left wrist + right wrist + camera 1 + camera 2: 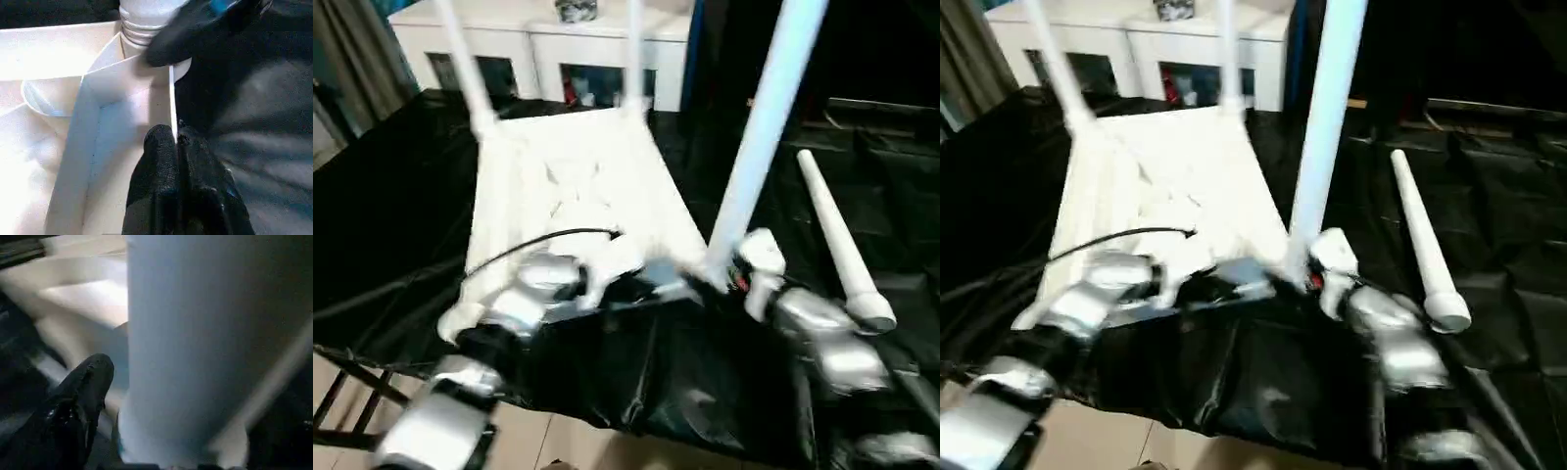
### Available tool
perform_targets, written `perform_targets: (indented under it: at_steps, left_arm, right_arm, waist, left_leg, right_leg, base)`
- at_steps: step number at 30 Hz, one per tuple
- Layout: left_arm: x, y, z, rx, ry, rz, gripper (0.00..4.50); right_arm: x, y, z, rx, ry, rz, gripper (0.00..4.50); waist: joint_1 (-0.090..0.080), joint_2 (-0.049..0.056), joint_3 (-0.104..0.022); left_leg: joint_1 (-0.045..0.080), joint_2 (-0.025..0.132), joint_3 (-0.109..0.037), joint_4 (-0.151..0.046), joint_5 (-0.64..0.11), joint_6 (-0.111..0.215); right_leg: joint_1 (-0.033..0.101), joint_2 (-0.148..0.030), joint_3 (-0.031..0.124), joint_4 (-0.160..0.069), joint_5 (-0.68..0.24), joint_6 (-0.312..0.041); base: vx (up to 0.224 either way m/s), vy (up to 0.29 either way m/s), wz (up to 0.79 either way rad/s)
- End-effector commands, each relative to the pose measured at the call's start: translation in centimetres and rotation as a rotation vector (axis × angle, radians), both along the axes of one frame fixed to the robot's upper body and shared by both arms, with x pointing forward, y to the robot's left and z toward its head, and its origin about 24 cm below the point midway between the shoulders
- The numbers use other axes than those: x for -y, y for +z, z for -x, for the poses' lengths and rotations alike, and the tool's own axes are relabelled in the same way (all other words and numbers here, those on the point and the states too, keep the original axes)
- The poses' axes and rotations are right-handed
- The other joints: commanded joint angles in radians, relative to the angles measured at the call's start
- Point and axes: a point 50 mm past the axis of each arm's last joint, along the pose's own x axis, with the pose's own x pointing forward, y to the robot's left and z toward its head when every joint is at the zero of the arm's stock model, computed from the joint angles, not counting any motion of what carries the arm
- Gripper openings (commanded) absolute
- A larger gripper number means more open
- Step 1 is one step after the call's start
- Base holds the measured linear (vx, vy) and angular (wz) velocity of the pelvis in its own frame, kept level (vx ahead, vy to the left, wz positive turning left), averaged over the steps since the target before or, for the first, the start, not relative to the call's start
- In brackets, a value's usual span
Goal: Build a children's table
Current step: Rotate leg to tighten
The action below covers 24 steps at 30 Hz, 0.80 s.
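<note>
The children's table lies upside down: its white ribbed tabletop point(578, 186) rests on the black cloth. Two legs stand in the far corner sockets point(465, 64) point(633, 49). A third leg point(759, 127) stands in the near right socket, its threaded end point(142, 24) at the socket's mouth. My right gripper point(729, 279) is open around this leg's base; one finger point(90, 377) stands slightly off it. My left gripper point(176, 139) is shut on the tabletop's thin near rim point(172, 98), beside that socket. Another leg point(837, 245) lies loose on the cloth at the right.
The black-covered work table point(372, 196) ends just under my forearms, with floor point(558, 441) below its front edge. A white glass-door cabinet point(548, 49) stands behind it. A black cable point(538, 240) crosses the tabletop to my left arm.
</note>
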Motion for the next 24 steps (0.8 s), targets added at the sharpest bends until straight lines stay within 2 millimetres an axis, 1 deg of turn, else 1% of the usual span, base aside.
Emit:
perform_targets:
  at_steps: [1, 2, 4, 5, 6, 7, 8, 9, 12, 13, 16, 18, 19, 20, 21, 24]
  left_arm:
    - [0.3, 0.0, 0.4, -0.013, -0.057, 0.022, 0.0]
    - [0.0, 0.1, 0.6, -0.031, -0.082, 0.027, 0.0]
    - [-0.6, 0.3, 0.8, -0.055, -0.127, 0.03, 0.0]
    - [-1.1, 0.4, 0.9, -0.074, -0.165, 0.029, 0.0]
    - [-1.1, 0.4, 0.9, -0.075, -0.169, 0.028, 0.0]
    - [-1.2, 0.4, 0.9, -0.076, -0.173, 0.026, 0.0]
    - [-1.3, 0.4, 1.0, -0.078, -0.183, 0.025, 0.0]
    - [-1.3, 0.5, 1.0, -0.086, -0.197, 0.025, 0.0]
    - [-1.4, 0.6, 1.0, -0.096, -0.212, 0.024, 0.0]
    - [-1.5, 0.6, 1.0, -0.095, -0.214, 0.02, 0.0]
    - [-1.5, 0.6, 0.9, -0.108, -0.216, 0.024, 0.0]
    - [-1.5, 0.6, 1.0, -0.112, -0.219, 0.026, 0.0]
    - [-1.5, 0.6, 1.0, -0.115, -0.219, 0.028, 0.0]
    - [-1.5, 0.5, 1.0, -0.125, -0.218, 0.032, 0.0]
    - [-1.5, 0.5, 1.1, -0.137, -0.213, 0.036, 0.0]
    - [-1.5, 0.3, 1.1, -0.159, -0.181, 0.049, 0.0]
  right_arm:
    - [-0.5, 0.6, 0.3, 0.022, 0.087, -0.014, 4.12]
    - [-0.3, 0.7, 0.7, 0.009, 0.157, 0.006, 4.12]
    - [0.1, 0.9, 1.2, -0.024, 0.266, 0.031, 4.12]
    - [0.2, 1.2, 1.3, -0.051, 0.342, 0.044, 4.12]
    - [0.2, 1.2, 1.3, -0.055, 0.348, 0.045, 4.12]
    - [0.2, 1.2, 1.3, -0.058, 0.355, 0.045, 4.12]
    - [0.2, 1.2, 1.3, -0.06, 0.366, 0.048, 3.96]
    - [0.1, 1.3, 1.2, -0.061, 0.379, 0.049, 3.96]
    - [-0.2, 1.3, 1.1, -0.064, 0.402, 0.053, 3.67]
    - [-0.3, 1.3, 1.0, -0.067, 0.411, 0.055, 3.59]
    - [-0.5, 1.3, 1.0, -0.079, 0.43, 0.048, 3.3]
    - [-0.5, 1.3, 1.1, -0.083, 0.436, 0.046, 3.22]
    - [-0.6, 1.3, 1.1, -0.084, 0.438, 0.046, 3.09]
    - [-0.5, 1.2, 1.1, -0.084, 0.438, 0.045, 2.99]
    - [-0.6, 1.1, 1.2, -0.085, 0.433, 0.043, 2.91]
    - [-0.8, 0.8, 1.5, -0.095, 0.398, 0.017, 2.76]
  waist:
    - [0.004, -0.016, -0.055]
    - [0.004, -0.019, -0.055]
    - [0.007, -0.018, -0.055]
    - [0.012, -0.019, -0.055]
    - [0.014, -0.017, -0.055]
    - [0.014, -0.019, -0.055]
    - [0.015, -0.019, -0.056]
    - [0.018, -0.019, -0.056]
    - [0.026, -0.019, -0.057]
    - [0.029, -0.019, -0.058]
    - [0.031, -0.018, -0.057]
    - [0.031, -0.019, -0.057]
    - [0.031, -0.019, -0.058]
    - [0.031, -0.017, -0.058]
    - [0.031, -0.019, -0.058]
    - [0.03, -0.017, -0.057]
  left_leg:
    - [0.002, 0.056, -0.012, -0.063, -0.167, 0.114]
    - [0.003, 0.055, -0.012, -0.064, -0.173, 0.109]
    - [0.005, 0.057, -0.012, -0.064, -0.176, 0.108]
    - [0.004, 0.057, -0.011, -0.063, -0.172, 0.112]
    - [0.004, 0.059, -0.012, -0.063, -0.169, 0.111]
    - [0.004, 0.059, -0.012, -0.063, -0.168, 0.11]
    - [0.004, 0.059, -0.012, -0.063, -0.166, 0.109]
    - [0.006, 0.06, -0.012, -0.063, -0.163, 0.106]
    - [0.009, 0.061, -0.011, -0.063, -0.151, 0.103]
    - [0.008, 0.061, -0.011, -0.062, -0.144, 0.102]
    - [0.008, 0.06, -0.012, -0.063, -0.15, 0.097]
    - [0.006, 0.06, -0.012, -0.062, -0.144, 0.097]
    - [0.006, 0.059, -0.012, -0.062, -0.141, 0.098]
    - [0.006, 0.059, -0.012, -0.061, -0.141, 0.098]
    - [0.006, 0.059, -0.012, -0.062, -0.14, 0.098]
    - [0.007, 0.059, -0.012, -0.063, -0.143, 0.094]
  right_leg:
    - [0.058, -0.073, 0.046, -0.073, -0.129, -0.248]
    - [0.058, -0.073, 0.045, -0.075, -0.152, -0.245]
    - [0.057, -0.074, 0.046, -0.075, -0.163, -0.245]
    - [0.058, -0.073, 0.046, -0.074, -0.16, -0.246]
    - [0.056, -0.074, 0.047, -0.073, -0.155, -0.251]
    - [0.056, -0.073, 0.046, -0.072, -0.152, -0.252]
    - [0.055, -0.073, 0.046, -0.071, -0.146, -0.254]
    - [0.054, -0.075, 0.046, -0.07, -0.141, -0.258]
    - [0.053, -0.074, 0.047, -0.067, -0.124, -0.263]
    - [0.053, -0.075, 0.047, -0.066, -0.115, -0.265]
    - [0.055, -0.076, 0.047, -0.066, -0.124, -0.263]
    - [0.056, -0.076, 0.047, -0.065, -0.116, -0.262]
    - [0.056, -0.075, 0.047, -0.065, -0.111, -0.261]
    - [0.056, -0.076, 0.047, -0.065, -0.111, -0.262]
    - [0.057, -0.076, 0.046, -0.065, -0.111, -0.261]
    - [0.057, -0.075, 0.046, -0.067, -0.122, -0.261]
  base:
    - [0.0, 0.0, 0.0]
    - [0.0, 0.0, 0.0]
    - [0.0, 0.0, 0.0]
    - [0.0, 0.0, 0.0]
    - [0.0, 0.0, 0.0]
    - [0.0, 0.0, 0.0]
    - [0.0, 0.0, 0.0]
    - [0.0, 0.0, 0.0]
    - [0.0, 0.0, 0.0]
    - [0.0, 0.0, 0.0]
    - [0.0, 0.0, 0.0]
    - [0.0, 0.0, 0.0]
    - [0.0, 0.0, 0.0]
    - [0.0, 0.0, 0.0]
    - [0.0, 0.0, 0.0]
    - [0.0, 0.0, 0.0]
